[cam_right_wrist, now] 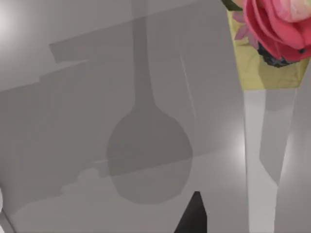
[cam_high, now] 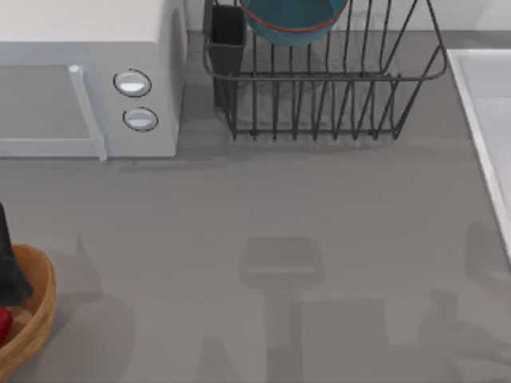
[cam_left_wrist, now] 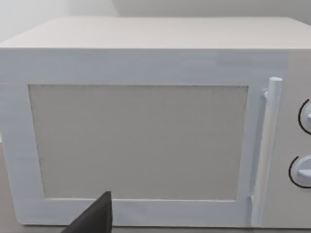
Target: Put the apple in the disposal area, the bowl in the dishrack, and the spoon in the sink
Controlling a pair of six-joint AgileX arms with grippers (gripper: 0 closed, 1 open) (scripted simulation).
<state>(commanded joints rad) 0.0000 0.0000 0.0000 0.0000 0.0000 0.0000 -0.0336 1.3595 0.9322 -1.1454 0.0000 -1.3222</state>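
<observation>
Top view shows the blue bowl (cam_high: 293, 20) already standing inside the wire dishrack (cam_high: 335, 104), just beside the dark utensil cup (cam_high: 227, 36) at the corner of the rack, so I judge this part of the task as done. Far from the dishrack, at the left edge of the counter (cam_high: 263, 207), the wooden disposal basket (cam_high: 36, 319) is partly visible, and a small piece of the red apple (cam_high: 4, 323) lies inside it, so this part seems done too. A dark part of the left arm (cam_high: 9, 263) stands over the basket; whether the left gripper is wide or narrow I cannot tell.

On the other side of the dishrack, the raised white edge of the sink (cam_high: 479, 128) runs along the counter. In the right wrist view the camera looks down on a grey surface, the counter, where a spoon-shaped shadow (cam_right_wrist: 146, 150) falls. A pink item with a yellowish patch (cam_right_wrist: 272, 34) is at the border of this view; it is a flower in a pot, not the spoon. The state of the right gripper is also not readable. The left wrist view faces the white microwave (cam_left_wrist: 146, 131).

So the spoon is the remaining step, as I judge.
</observation>
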